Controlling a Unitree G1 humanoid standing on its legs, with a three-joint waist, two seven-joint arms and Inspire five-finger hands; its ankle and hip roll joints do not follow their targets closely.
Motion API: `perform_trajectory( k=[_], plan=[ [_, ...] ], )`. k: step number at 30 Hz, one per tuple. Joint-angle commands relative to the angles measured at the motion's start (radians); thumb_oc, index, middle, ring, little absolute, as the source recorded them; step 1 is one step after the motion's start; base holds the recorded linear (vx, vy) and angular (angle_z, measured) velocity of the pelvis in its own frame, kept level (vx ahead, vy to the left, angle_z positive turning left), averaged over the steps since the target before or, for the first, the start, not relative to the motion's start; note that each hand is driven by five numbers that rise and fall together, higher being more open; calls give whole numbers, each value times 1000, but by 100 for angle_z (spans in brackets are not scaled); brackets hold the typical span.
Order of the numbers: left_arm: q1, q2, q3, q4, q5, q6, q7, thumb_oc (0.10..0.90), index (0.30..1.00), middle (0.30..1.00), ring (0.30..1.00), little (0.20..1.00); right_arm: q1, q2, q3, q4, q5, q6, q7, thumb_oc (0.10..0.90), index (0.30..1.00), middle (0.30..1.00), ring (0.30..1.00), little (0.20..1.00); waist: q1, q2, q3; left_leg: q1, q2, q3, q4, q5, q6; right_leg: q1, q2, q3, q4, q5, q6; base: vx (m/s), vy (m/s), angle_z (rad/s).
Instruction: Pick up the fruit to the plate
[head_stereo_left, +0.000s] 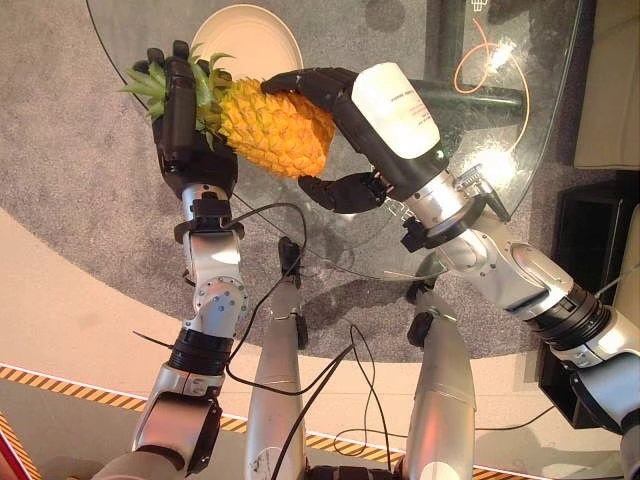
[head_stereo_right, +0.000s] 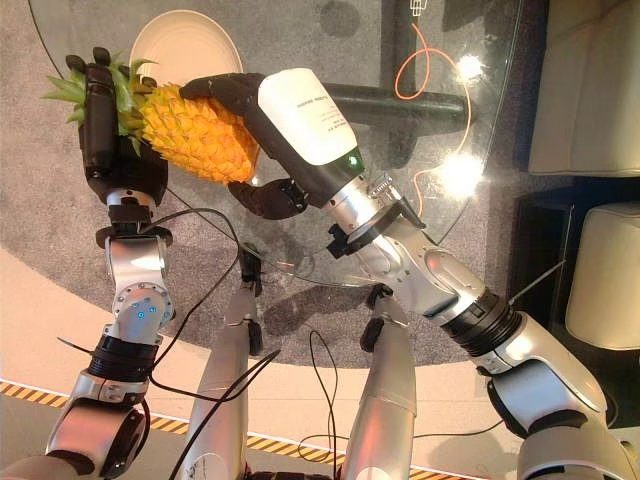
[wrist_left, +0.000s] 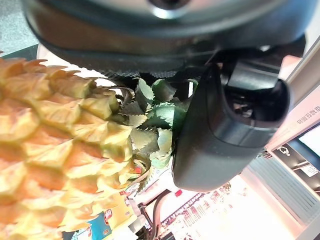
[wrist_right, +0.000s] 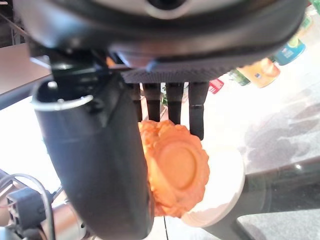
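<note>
A yellow-orange pineapple (head_stereo_left: 275, 130) with a green leafy crown hangs on its side above the glass table, held between both hands. My right hand (head_stereo_left: 395, 105) wraps the fruit's body, with fingers curled over the top and the thumb (wrist_right: 100, 165) underneath near the flat base (wrist_right: 175, 172). My left hand (head_stereo_left: 180, 115) stands upright with fingers closed around the crown's leaves (wrist_left: 155, 120). The white round plate (head_stereo_left: 250, 35) lies on the glass just beyond the pineapple and carries nothing.
The round glass table (head_stereo_left: 530, 60) has a dark bar-shaped base (head_stereo_left: 480, 98) and an orange cable (head_stereo_left: 470, 70) showing through it. A beige sofa (head_stereo_left: 610, 90) and a black cabinet (head_stereo_left: 590, 230) stand to the right. Grey carpet lies beneath.
</note>
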Motion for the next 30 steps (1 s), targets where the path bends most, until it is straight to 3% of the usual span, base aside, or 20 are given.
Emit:
perform_trajectory(
  k=[1, 5, 6, 7, 30],
  plan=[
    [-85, 25, 18, -171, 120, -88, -61, 100, 300, 300, 300, 200, -108, 24, -45, -140, 3, -76, -42, 100, 300, 300, 300, 200, 11, -16, -26, -28, 6, -35, 83, -63, -33, 85, 2, -12, -163, 74, 53, 0, 0, 0],
    [-88, 23, 20, -171, 130, -91, -56, 100, 300, 300, 300, 200, -103, 33, -53, -138, 6, -73, -43, 100, 300, 300, 300, 200, 10, -15, -26, -30, 5, -35, 87, -64, -33, 83, 2, -10, -163, 75, 53, 0, 0, 0],
    [-88, 21, 21, -171, 134, -92, -56, 100, 300, 300, 300, 200, -101, 36, -55, -138, 8, -72, -45, 336, 502, 502, 502, 436, 9, -15, -26, -31, 6, -35, 87, -63, -34, 81, 2, -9, -162, 75, 53, 0, 0, 0],
    [-90, 20, 21, -170, 138, -93, -54, 100, 300, 300, 300, 200, -100, 38, -57, -138, 11, -70, -46, 800, 900, 900, 900, 900, 9, -15, -26, -31, 6, -34, 86, -64, -34, 81, 2, -9, -162, 75, 53, 0, 0, 0],
    [-107, -2, 59, -163, 248, -189, 120, 100, 300, 300, 300, 200, -100, 69, -80, -113, 13, -53, -43, 800, 900, 900, 900, 900, 10, -14, -26, -27, 3, -33, 79, -62, -36, 84, 1, -10, -168, 76, 54, 0, 0, 0]
  ],
)
